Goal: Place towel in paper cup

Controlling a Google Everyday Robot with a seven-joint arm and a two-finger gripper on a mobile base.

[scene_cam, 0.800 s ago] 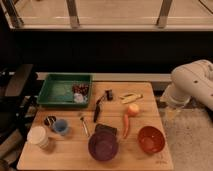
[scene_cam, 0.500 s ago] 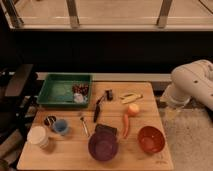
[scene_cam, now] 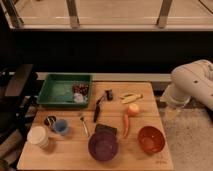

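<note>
Towel, a soft pale wad, lies in green tray; claw hangs apart beside wooden table.

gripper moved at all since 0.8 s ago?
No. The gripper sits in the same spot, just off the right edge of the wooden table, under the white arm.

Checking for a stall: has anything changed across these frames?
Nothing has visibly changed. The claw hangs open below the arm, off the right edge of the table, holding nothing. The towel lies in the green tray. The paper cup stands at the picture's lower left.
</note>
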